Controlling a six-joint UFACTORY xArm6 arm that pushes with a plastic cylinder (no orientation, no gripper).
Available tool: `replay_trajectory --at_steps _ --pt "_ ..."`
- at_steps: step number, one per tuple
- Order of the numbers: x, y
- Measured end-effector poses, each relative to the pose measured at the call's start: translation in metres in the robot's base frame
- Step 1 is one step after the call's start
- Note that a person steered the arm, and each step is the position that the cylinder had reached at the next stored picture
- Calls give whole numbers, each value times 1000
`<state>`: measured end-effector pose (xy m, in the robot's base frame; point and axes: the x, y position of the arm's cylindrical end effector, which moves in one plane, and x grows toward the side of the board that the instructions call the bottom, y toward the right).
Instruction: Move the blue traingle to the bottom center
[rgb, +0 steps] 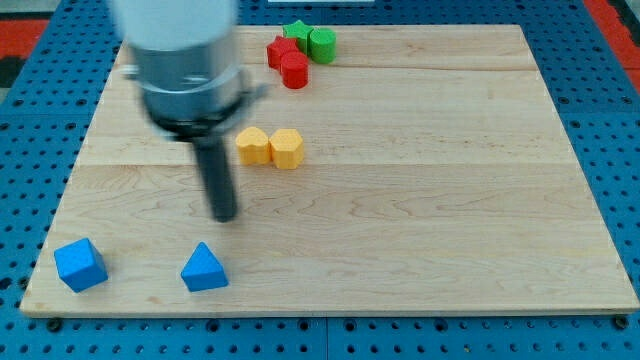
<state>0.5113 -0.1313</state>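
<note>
Wood fills most of the single camera view: a pale board (420, 200) lying on a blue pegboard surface (30, 60). I carry no jaws at all, only a straight dark rod (219, 180), so nothing of mine is apart, together or clamped on anything. My tip (226, 217) rests on bare wood in the left half of the view, touching no block. The blue triangle (204, 269) lies just below my tip and a little to the view's left of it, near the bottom edge of the board, left of centre, with a clear gap between us. A blue cube (80, 265) sits well to the view's left of the triangle, close to the bottom-left corner. Up and to the view's right of my rod, two yellow blocks (269, 147) stand side by side, touching each other; their exact shapes are hard to make out. At the view's top, near the middle of the board's far edge, two red blocks (288, 60) and two green blocks (311, 40) are bunched tightly together. My blurred grey housing (185, 60) hides the board's upper left part.
</note>
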Motion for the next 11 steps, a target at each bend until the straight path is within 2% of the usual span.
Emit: replay_trajectory --at_steps 2,3,5,6,7,8,9,10,11 --pt "67 -15" --pt "92 16" --pt "78 179" --pt "62 168" --pt "61 116" --pt "30 126" --pt "46 195" --pt "42 227" --pt "16 220"
